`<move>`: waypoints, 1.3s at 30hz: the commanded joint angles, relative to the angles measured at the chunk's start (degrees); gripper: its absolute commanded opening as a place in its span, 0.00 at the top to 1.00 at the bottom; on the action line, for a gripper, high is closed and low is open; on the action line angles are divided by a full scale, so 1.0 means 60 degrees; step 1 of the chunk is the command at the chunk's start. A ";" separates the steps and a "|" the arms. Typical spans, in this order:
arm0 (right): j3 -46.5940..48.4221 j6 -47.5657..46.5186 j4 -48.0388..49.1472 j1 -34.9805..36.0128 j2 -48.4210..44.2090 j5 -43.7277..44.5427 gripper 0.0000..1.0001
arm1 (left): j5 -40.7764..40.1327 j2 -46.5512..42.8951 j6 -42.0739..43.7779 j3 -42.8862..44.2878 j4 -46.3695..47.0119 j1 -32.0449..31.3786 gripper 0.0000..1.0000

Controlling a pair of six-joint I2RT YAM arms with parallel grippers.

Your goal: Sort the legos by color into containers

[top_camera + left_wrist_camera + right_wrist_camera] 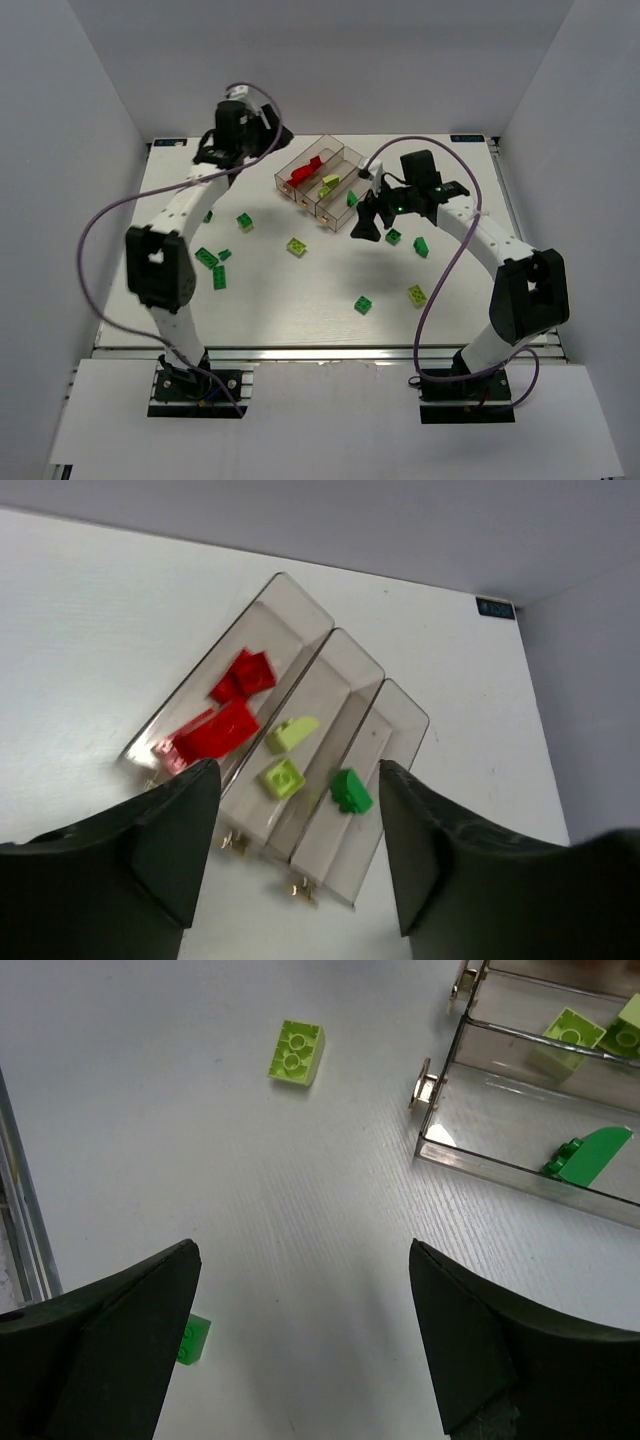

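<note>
pale green brick (296,1052) on the counter (300,1160) suits the right pincer (302,1260), open and empty like the left pincer (297,775): straddle it squarely before closing.

The top view looks down from above and behind the 2 arm bases, far enough back to take in the whole table (300,300). The left wrist view looks down past the left gripper (298,772) from some height onto all 3 trays (395,730). The right wrist view sits low and close behind the right gripper (302,1248), facing the tray ends. All 3 views share the dark green brick (352,198) (350,792) (590,1155).
</note>
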 commanded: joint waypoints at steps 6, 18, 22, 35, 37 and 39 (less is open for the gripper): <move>0.1294 -0.0801 -0.1497 0.0875 0.0675 0.0341 0.13 | -0.1417 -0.5932 0.0657 -0.5813 -0.0469 0.1013 0.17; 0.4839 0.2949 0.0725 0.3789 0.3882 0.3988 0.16 | -0.3175 -1.1865 -0.1248 -0.8792 -0.3266 0.1057 0.19; 0.6054 0.3896 0.1299 0.4452 0.5504 0.4972 0.12 | -0.3702 -1.2527 -0.1350 -0.8192 -0.3955 0.1057 0.19; 0.9453 0.5542 0.2955 0.4892 0.8687 0.6834 0.11 | -0.4258 -1.4168 -0.1717 -0.8161 -0.5393 0.1043 0.19; 0.9718 0.5601 0.2984 0.4921 0.8980 0.6688 0.12 | -0.4347 -1.4256 -0.1629 -0.8205 -0.5437 0.1043 0.19; 0.9734 0.5586 0.3057 0.5024 0.9098 0.6629 0.12 | -0.4377 -1.4344 -0.1600 -0.8220 -0.5423 0.1043 0.19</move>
